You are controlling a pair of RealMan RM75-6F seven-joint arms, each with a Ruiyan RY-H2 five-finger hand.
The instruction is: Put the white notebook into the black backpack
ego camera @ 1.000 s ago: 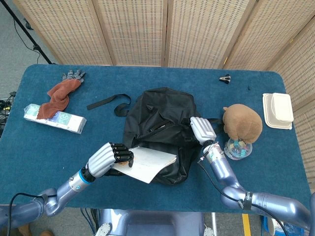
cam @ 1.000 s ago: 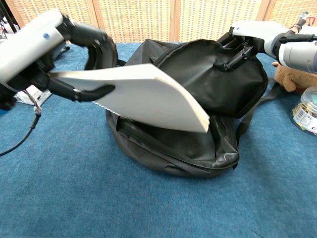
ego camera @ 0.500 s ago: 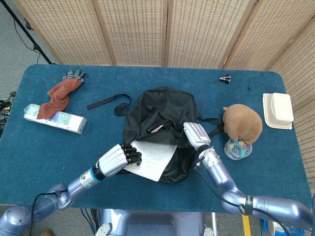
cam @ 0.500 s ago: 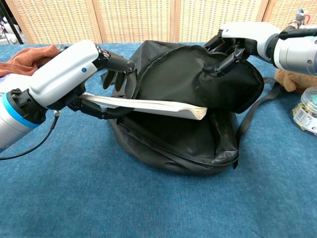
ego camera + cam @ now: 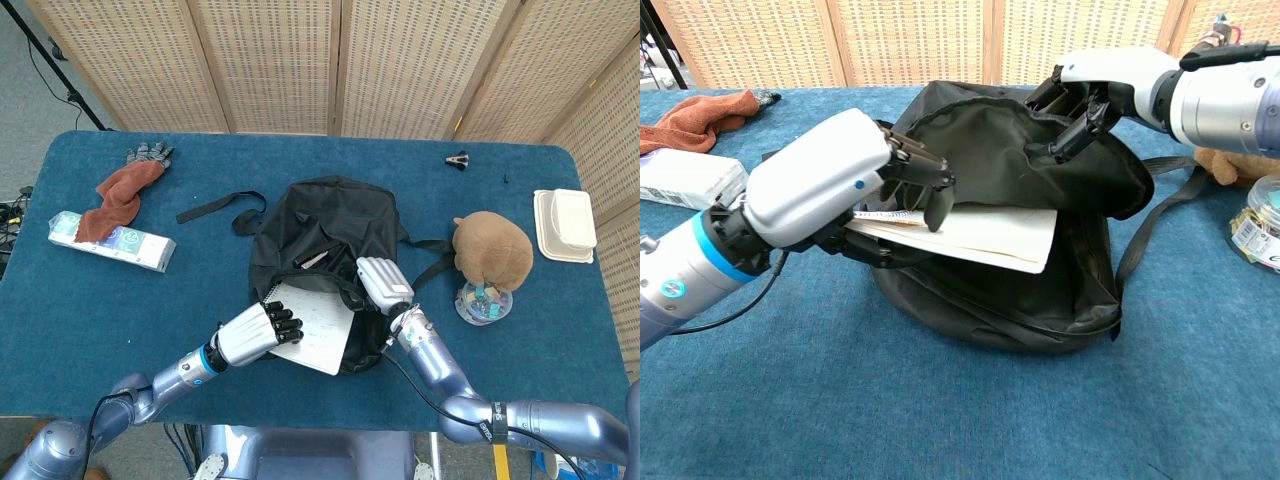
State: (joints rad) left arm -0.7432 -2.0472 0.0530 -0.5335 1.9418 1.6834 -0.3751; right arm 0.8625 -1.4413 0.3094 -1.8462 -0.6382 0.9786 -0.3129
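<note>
A blue table (image 5: 80, 300) is covered by a cloth on which the black backpack (image 5: 330, 225) is laid near the centre, its mouth turned towards the robot; in the chest view the upper flap is seen lifted so that the dark interior is exposed; the white notebook (image 5: 312, 325) is shown lying at that opening, its far edge under the raised flap and its near end projecting outside, roughly level; the notebook is gripped at its near end by the left hand (image 5: 855, 180), with dark fingers (image 5: 937, 205) curled over the top cover and others beneath it; the rim of the flap is pinched and held up by the right hand (image 5: 1095, 85), so that both hands are occupied and neither is open; a brown plush toy (image 5: 492, 250) is seen to the right of the backpack, touching a small clear jar (image 5: 483, 303); a white clamshell box (image 5: 564, 226) is placed near the right edge; a rust-coloured cloth (image 5: 118, 197) is draped over a flat white packet (image 5: 112, 241) at the left, with a grey glove (image 5: 148, 154) beside it; a small dark clip (image 5: 458, 159) lies at the far edge.
</note>
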